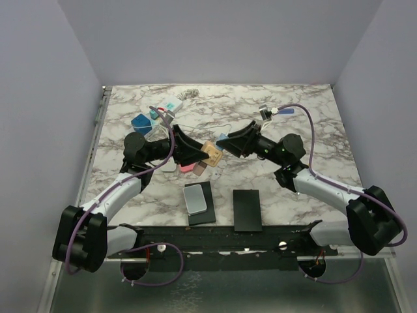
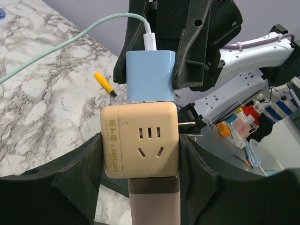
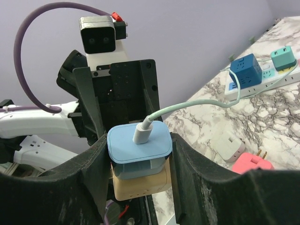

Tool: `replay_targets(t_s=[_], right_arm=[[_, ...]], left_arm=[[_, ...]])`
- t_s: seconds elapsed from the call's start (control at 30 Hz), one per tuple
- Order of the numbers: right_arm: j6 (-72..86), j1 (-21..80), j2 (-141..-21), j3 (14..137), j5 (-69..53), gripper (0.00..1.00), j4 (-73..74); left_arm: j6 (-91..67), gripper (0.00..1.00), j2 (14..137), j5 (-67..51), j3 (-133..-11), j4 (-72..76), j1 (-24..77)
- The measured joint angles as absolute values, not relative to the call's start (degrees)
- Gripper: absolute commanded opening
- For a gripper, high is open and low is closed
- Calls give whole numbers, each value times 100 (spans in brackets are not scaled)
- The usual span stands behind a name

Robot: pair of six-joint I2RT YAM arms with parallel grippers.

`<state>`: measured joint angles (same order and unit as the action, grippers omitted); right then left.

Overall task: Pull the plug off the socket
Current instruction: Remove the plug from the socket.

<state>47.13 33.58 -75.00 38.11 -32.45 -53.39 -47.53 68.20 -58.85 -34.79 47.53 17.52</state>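
Above the table, left jaws clamp the beige socket, right jaws the blue plug in it.

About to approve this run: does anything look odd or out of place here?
Yes. The beige socket is plugged into nothing: the left gripper holds it in the air, prongs bare at its side, with the blue plug in it clamped by the right gripper. A pink adapter lies loose on the table.

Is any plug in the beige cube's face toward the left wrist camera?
No, that face of the beige cube shows empty holes; the blue charger sits on top.
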Motion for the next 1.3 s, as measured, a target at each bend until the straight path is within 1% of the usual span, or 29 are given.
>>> replay_targets(t_s=[0.43, 0.83, 1.03, 1.3], right_arm=[[5408, 3153, -7682, 3898, -3577, 0, -5323], [5697, 3072, -7937, 4023, -3811, 1, -5334], [5647, 3072, -7950, 4025, -3824, 0, -5308], [5190, 3148, -7647, 4032, -3706, 0, -4788]], left_arm=[[-4755, 0, 6794, -5994, -3479, 4705, 1721], [-4755, 0, 6772, -5988, -3479, 4536, 1719], [-4757, 0, 6772, -5946, -3479, 4460, 1719], [-4705, 0, 6790, -5937, -3479, 4445, 1723]])
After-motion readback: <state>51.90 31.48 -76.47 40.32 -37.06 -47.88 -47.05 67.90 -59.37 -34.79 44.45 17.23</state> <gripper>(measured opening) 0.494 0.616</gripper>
